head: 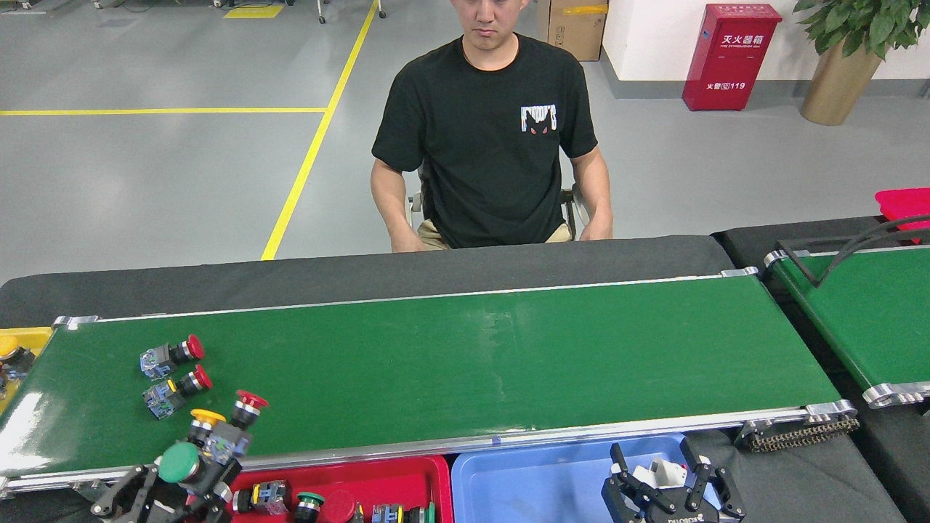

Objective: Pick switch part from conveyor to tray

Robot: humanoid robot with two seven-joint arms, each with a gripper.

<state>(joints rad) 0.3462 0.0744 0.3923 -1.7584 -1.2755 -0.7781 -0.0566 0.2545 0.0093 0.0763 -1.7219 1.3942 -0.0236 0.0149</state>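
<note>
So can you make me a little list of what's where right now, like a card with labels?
belt: long, green, mostly bare
on belt: two red-cap switches, left end
left gripper: shut on a cluster of switches with green, yellow and red caps, near edge of belt by the red tray
red tray: several switches inside
blue tray: bare where visible
right gripper: over blue tray, open, holds nothing
person: seated behind belt

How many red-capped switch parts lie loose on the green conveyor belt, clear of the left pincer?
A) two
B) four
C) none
A: two red-capped switch parts lie side by side near the left end of the conveyor, apart from the cluster at the left pincer.
</note>
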